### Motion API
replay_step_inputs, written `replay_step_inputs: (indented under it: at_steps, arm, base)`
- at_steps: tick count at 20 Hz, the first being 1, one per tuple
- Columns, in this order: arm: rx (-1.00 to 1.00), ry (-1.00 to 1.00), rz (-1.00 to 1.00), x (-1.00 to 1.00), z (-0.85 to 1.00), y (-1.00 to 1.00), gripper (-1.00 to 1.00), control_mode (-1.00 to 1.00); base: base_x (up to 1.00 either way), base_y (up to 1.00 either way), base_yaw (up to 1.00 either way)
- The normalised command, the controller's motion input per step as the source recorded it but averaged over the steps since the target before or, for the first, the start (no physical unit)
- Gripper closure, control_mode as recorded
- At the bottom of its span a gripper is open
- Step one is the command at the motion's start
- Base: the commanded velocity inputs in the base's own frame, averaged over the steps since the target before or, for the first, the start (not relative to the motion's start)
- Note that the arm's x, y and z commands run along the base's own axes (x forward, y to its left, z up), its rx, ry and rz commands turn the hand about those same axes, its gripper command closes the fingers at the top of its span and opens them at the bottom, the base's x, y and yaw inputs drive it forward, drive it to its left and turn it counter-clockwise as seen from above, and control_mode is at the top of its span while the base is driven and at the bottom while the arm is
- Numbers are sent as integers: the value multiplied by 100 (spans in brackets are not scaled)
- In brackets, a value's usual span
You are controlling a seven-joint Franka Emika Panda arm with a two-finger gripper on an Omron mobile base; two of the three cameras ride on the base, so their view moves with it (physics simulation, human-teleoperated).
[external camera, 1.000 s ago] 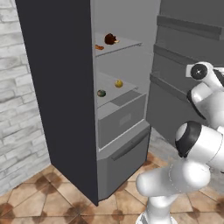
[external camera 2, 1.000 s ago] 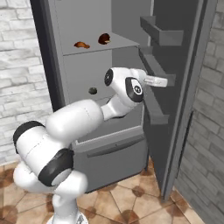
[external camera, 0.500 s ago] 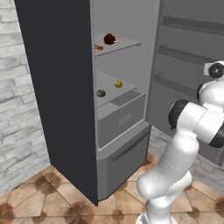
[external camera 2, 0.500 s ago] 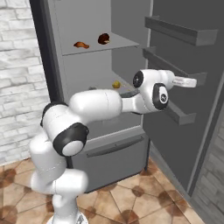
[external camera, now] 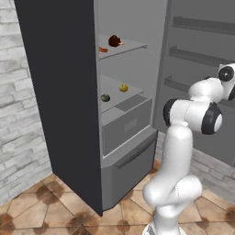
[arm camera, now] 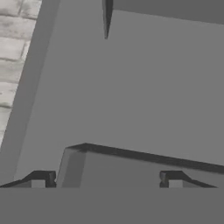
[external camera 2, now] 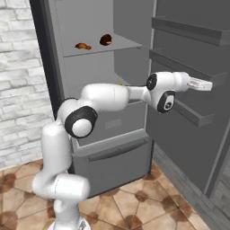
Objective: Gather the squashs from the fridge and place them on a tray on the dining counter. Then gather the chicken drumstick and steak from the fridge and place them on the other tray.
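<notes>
The fridge (external camera: 59, 92) stands open. On its top shelf lie the dark steak (external camera: 114, 41) (external camera 2: 106, 39) and the orange-brown chicken drumstick (external camera: 103, 49) (external camera 2: 82, 46). One shelf lower sit a yellow squash (external camera: 123, 87) and a green squash (external camera: 105, 97). My gripper (external camera 2: 206, 85) (arm camera: 107, 181) is open with nothing between its fingers. It reaches right, away from the shelves, and faces the inner side of the door close to a door shelf. The trays and the dining counter are out of view.
The open fridge door (external camera 2: 193, 134) stands at the right with several ledges (external camera 2: 188, 36) sticking out of it. A grey drawer (external camera: 126, 124) sits under the squash shelf. A brick wall (external camera: 18, 137) stands to the left, and the floor is tiled (external camera 2: 134, 202).
My arm has swung to the right, carrying the gripper, already by the door's ledges, a little farther. The food has not moved.
</notes>
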Motion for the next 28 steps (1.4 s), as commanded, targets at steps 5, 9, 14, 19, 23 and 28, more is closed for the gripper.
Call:
replay_step_inputs:
  at_steps: [5, 9, 14, 19, 23, 28]
  arm:
    - [0, -1, 10, 43, 32, -48, -100, -100]
    - [0, -2, 12, 24, 27, -45, -100, -100]
    - [0, -12, 15, -43, 18, -3, -100, -100]
    - [0, -6, 13, -56, 27, 40, -100, -100]
    - [0, -1, 15, -55, 32, 56, -100, -100]
    - [0, 0, 21, -50, 30, 72, -100, -100]
  base:
    - [0, 0, 0]
    - [0, 0, 0]
    - [0, 0, 0]
    - [0, 0, 0]
    - [0, 0, 0]
    - [0, 0, 0]
